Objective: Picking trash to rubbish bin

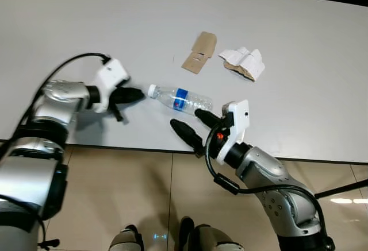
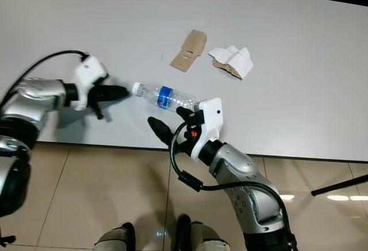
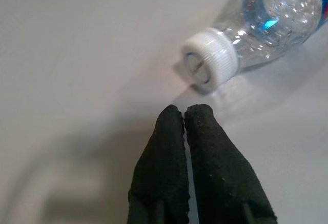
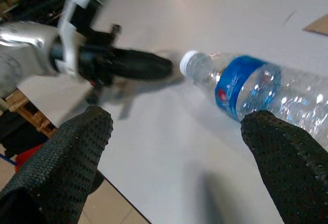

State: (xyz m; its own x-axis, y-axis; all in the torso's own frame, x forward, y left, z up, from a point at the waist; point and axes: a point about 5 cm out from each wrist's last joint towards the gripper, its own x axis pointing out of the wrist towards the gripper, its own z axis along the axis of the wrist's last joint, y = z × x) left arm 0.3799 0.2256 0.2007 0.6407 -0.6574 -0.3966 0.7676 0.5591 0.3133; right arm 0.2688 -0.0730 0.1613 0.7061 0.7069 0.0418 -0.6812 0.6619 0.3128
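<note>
Bottle [image 1: 179,97] base just beyond spread right gripper [image 1: 192,123]; pinched-together left gripper [image 1: 138,95] near cap.

The silver left arm reached in low, its black two-fingered left gripper [image 1: 138,94] pinched together. The right gripper [image 1: 188,122] had its long fingers spread wide.

both eye views look steeply down from the head onto the white table [image 1: 299,107] edge. each wrist view looks close along its fingers, sharing the bottle [image 3: 256,29] cap.
</note>
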